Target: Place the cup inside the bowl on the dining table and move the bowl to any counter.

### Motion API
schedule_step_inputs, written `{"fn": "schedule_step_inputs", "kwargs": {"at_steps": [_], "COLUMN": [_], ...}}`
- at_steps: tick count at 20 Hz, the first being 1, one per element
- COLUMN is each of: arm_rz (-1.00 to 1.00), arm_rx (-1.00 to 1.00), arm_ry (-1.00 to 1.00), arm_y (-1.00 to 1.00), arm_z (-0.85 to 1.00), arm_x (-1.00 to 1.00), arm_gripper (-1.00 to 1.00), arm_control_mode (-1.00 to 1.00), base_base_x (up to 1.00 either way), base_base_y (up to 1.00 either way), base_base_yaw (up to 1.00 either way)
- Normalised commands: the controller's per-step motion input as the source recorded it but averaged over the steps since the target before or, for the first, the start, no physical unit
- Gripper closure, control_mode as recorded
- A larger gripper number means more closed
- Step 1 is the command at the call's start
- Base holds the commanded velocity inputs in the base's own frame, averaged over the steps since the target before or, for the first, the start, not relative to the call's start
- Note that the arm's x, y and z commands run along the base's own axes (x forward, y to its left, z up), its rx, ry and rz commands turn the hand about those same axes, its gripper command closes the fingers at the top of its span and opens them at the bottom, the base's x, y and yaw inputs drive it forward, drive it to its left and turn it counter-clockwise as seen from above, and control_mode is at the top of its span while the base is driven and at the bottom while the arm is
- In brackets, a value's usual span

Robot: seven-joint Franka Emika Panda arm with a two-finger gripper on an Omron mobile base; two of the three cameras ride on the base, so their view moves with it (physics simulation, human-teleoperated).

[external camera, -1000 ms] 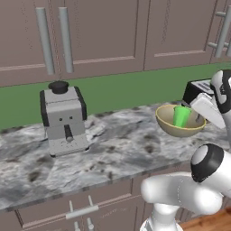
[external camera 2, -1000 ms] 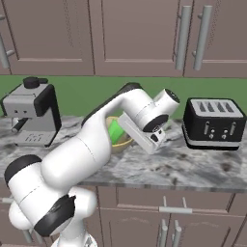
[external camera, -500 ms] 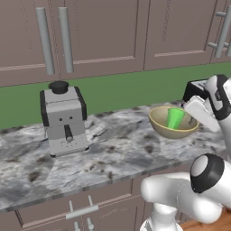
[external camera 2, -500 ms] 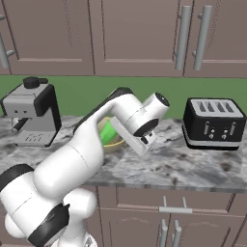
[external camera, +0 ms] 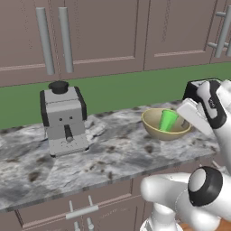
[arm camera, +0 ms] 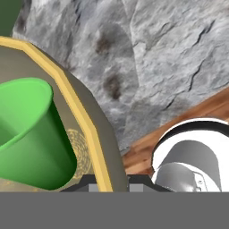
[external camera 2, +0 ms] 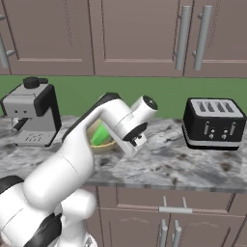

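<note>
The tan-yellow bowl (external camera: 156,129) (external camera 2: 107,145) is low over the grey marble counter (external camera: 113,158), and I cannot tell if it touches. The green cup (external camera: 168,120) (external camera 2: 100,134) (arm camera: 31,134) leans inside it. My gripper (external camera: 188,123) (arm camera: 110,184) is at the bowl's right side, shut on the bowl's yellow rim (arm camera: 80,112), one fingertip inside and one outside. In the right base view my own arm hides most of the bowl. The dining table is out of view.
A grey coffee machine (external camera: 63,117) (external camera 2: 31,118) stands on the counter to the left of the bowl. A black toaster (external camera 2: 214,123) (external camera: 194,88) stands to the right. Wall cabinets hang above, drawers with bar handles (external camera 2: 174,210) sit below. The counter's front edge shows over wooden floor (arm camera: 179,120).
The gripper has carried the bowl and cup leftward along the counter and slightly lower. The grip has stayed the same.
</note>
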Motion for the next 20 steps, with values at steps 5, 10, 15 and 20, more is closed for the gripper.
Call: {"fn": "schedule_step_inputs", "kwargs": {"at_steps": [5, 10, 15, 20], "arm_rz": [-0.04, -0.01, 0.00, 0.00], "arm_rx": [-0.04, -0.03, -0.01, -0.02], "arm_ry": [0.00, 0.00, 0.00, 0.00], "arm_y": [0.21, 0.06, 0.00, 0.00], "arm_z": [-0.30, -0.44, -0.32, -0.14], "arm_x": [0.00, 0.08, 0.16, 0.24], "arm_gripper": [1.00, 1.00, 1.00, 1.00], "arm_control_mode": [-1.00, -1.00, -1.00, -1.00], "base_base_x": [0.00, 0.00, 0.00, 0.00], "base_base_y": [0.00, 0.00, 0.00, 0.00], "base_base_yaw": [0.00, 0.00, 0.00, 0.00]}}
